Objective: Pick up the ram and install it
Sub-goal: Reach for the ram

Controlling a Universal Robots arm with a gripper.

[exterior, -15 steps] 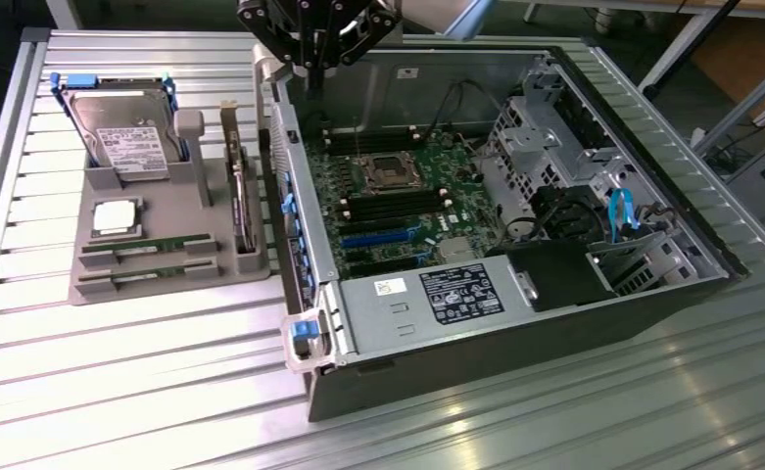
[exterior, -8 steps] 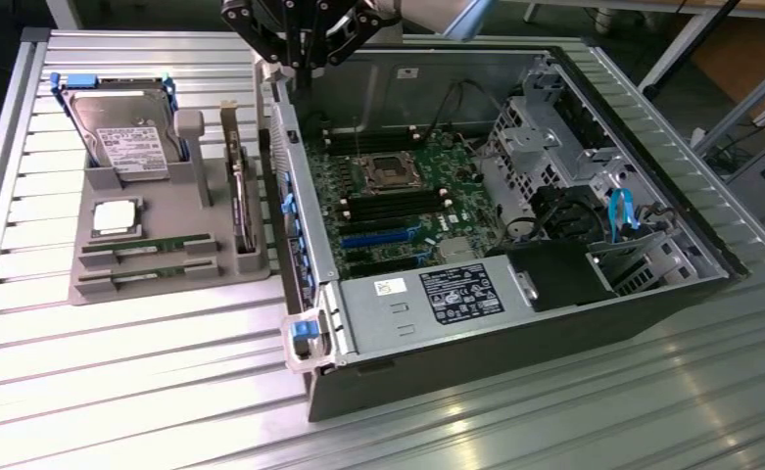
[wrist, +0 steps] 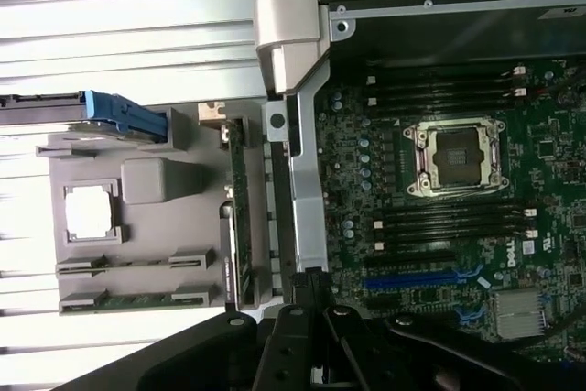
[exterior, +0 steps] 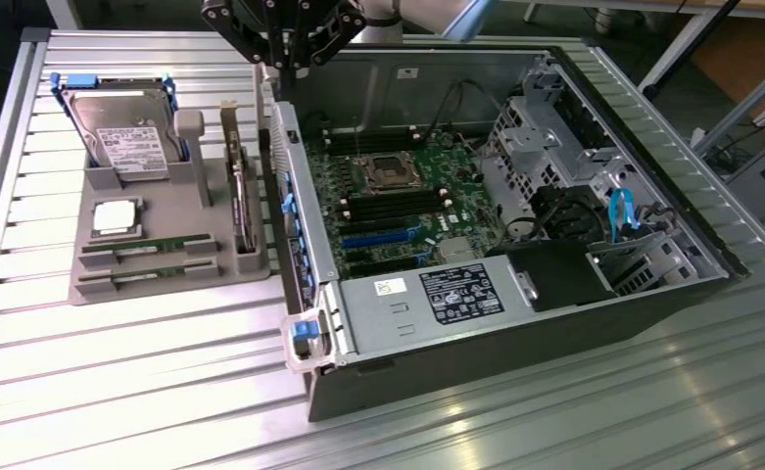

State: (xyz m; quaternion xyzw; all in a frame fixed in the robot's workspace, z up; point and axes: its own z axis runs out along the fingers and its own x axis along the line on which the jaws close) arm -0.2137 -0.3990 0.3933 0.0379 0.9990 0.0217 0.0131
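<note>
Two ram sticks [exterior: 147, 247] [exterior: 147, 277] stand on edge in slots at the front of a grey holder tray [exterior: 173, 227], on the exterior view's left; the wrist view shows them too [wrist: 128, 266] [wrist: 128, 299]. My gripper [exterior: 285, 57] hangs high over the rear edge of the open computer case [exterior: 396, 299], well away from the sticks, shut with nothing between its fingers. The wrist view has the dark fingers [wrist: 309, 304] over the case's side wall. Empty black memory slots [wrist: 449, 217] flank the CPU socket [wrist: 458, 157] on the motherboard.
On the tray stand a hard drive with blue rails [exterior: 123, 137], a square silver CPU chip [exterior: 115, 217] and an upright expansion card [exterior: 241, 196]. The case holds a power supply [exterior: 454, 294] and drive cages [exterior: 552, 137]. Everything rests on a ribbed aluminium table [exterior: 120, 372].
</note>
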